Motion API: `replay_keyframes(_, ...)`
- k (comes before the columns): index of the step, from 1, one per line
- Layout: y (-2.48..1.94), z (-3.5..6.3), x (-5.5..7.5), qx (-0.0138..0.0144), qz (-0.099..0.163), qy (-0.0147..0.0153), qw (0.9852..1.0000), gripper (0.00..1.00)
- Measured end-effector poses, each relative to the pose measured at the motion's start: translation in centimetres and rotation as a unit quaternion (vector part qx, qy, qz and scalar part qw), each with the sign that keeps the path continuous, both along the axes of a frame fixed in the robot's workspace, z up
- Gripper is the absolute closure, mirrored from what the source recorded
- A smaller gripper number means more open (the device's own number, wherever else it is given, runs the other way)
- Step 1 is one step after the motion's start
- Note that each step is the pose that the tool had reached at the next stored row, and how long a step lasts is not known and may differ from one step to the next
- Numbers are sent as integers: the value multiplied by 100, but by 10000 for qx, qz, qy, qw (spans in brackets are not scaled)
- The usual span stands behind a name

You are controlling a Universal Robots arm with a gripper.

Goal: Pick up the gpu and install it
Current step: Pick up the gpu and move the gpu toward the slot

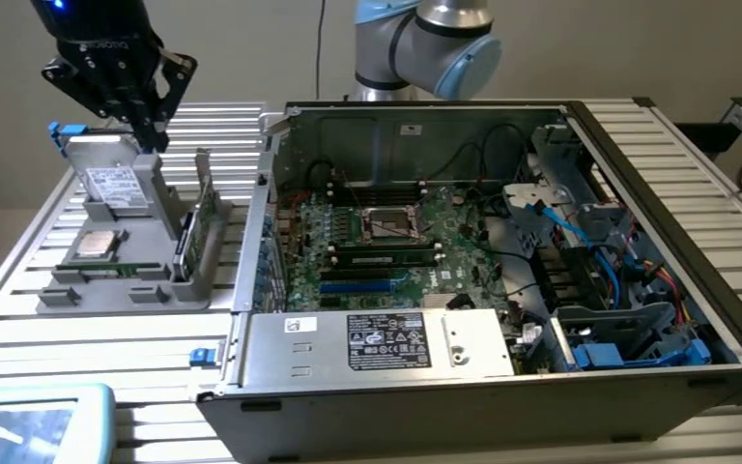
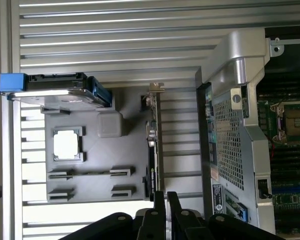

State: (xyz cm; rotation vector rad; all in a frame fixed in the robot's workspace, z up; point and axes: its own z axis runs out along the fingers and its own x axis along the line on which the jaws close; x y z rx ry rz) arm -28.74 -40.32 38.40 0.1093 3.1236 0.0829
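Now: tool point(image 1: 150, 130) hangs above the hard-drive end of the grey holder point(image 1: 113, 290), apart from everything on it. Its fingers are slightly spread, with a narrow gap between them, pinching nothing. Graphics card point(image 2: 152, 145) stands on edge in the slot along the holder's side nearest the open computer case point(image 1: 474, 416). Hard drive point(image 1: 111, 184) leans upright in the holder and a square chip point(image 1: 97, 245) lies beside it. The holder rests on the slatted counter point(image 1: 36, 319).

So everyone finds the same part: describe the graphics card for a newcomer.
A grey holder sits at the exterior view's left of the open computer case. The graphics card stands on edge along the holder's side nearest the case. Unlike the broad drive and square chip, it is thin and upright.
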Motion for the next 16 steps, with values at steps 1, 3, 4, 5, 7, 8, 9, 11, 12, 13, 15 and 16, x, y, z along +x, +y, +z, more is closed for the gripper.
replay_keyframes(1, 0, -1, 0, 0, 0, 0, 10000, 83)
replay_keyframes(3, 0, -2, 0, 0, 0, 0, 10000, 70)
replay_keyframes(4, 0, -2, 0, 0, 0, 0, 10000, 64)
replay_keyframes(5, 0, -3, 0, 0, 0, 0, 10000, 58)
replay_keyframes(7, 0, -3, 0, 0, 0, 0, 10000, 58)
replay_keyframes(8, 0, -4, 0, 0, 0, 0, 10000, 52)
replay_keyframes(9, 0, -4, 0, 0, 0, 0, 10000, 52)
replay_keyframes(11, 0, -6, 0, 0, 21, -3, 10000, 52)
replay_keyframes(12, 0, -6, -1, 0, 43, -3, 10000, 52)
replay_keyframes(13, 0, -6, -1, 0, 49, -2, 10000, 52)
replay_keyframes(15, 1, -6, -1, 0, 49, -2, 10000, 52)
replay_keyframes(16, 1, -6, -1, 0, 49, -2, 10000, 52)
